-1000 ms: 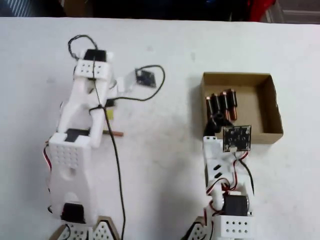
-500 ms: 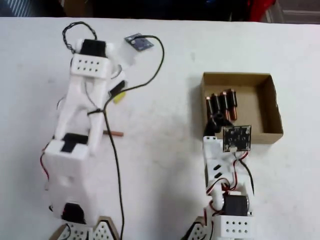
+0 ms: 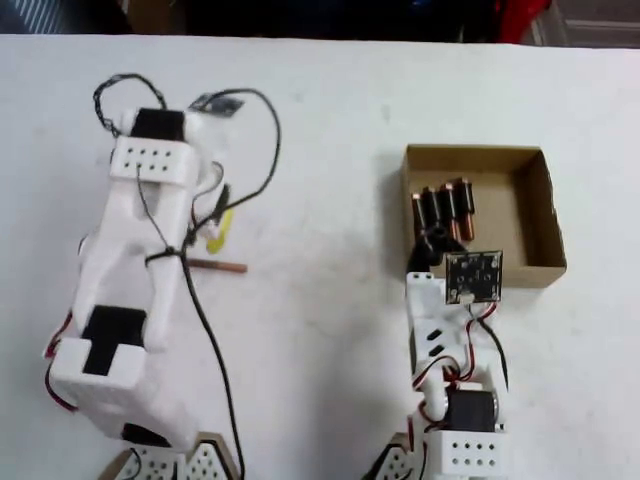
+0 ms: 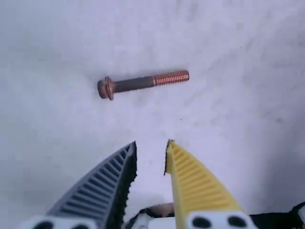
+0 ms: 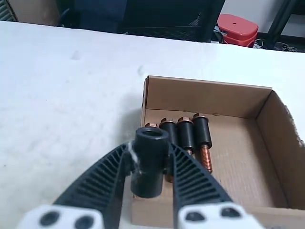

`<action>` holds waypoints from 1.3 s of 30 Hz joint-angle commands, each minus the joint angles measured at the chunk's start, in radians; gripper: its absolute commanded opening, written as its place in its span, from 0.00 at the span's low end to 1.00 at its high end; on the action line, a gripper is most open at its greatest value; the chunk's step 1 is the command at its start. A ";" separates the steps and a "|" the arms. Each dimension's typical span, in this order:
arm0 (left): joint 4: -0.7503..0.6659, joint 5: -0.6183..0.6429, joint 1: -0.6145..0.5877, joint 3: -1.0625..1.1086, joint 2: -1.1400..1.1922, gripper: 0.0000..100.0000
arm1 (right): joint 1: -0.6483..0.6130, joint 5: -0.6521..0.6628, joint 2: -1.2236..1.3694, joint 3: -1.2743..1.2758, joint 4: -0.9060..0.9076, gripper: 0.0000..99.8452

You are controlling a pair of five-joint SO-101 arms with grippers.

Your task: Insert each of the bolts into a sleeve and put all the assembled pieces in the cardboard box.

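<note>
A copper bolt [image 4: 143, 83] lies flat on the white table, seen from above as a thin rod [image 3: 218, 266] beside the left arm. My left gripper [image 4: 151, 147] hovers just short of it, its grey and yellow fingers a little apart with nothing between them; its yellow finger [image 3: 219, 230] points down at the bolt. My right gripper [image 5: 149, 157] is shut on an upright black sleeve [image 5: 150, 164] at the near left corner of the cardboard box [image 5: 209, 93]. Several assembled bolt-and-sleeve pieces [image 5: 183, 133] lie side by side in the box [image 3: 478, 152], along its left wall [image 3: 440, 210].
The left arm's black cable [image 3: 205, 320] loops over the table beside the bolt. The right half of the box floor [image 3: 510, 215] is bare. White tabletop stretches between the two arms [image 3: 320, 300].
The left arm has swung to the left and its wrist has turned, bringing the fingers above the bolt. The bolt, the right arm and its sleeve have stayed put.
</note>
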 commanded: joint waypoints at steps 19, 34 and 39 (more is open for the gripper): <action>-0.112 0.542 -0.127 0.018 -0.068 0.13 | 0.007 -0.002 -0.012 0.009 0.030 0.02; -0.028 0.575 -0.099 0.057 -0.053 0.13 | 0.005 -0.002 -0.012 0.009 0.024 0.02; -0.026 0.575 -0.004 0.103 0.001 0.13 | 0.007 -0.002 -0.012 0.009 0.024 0.02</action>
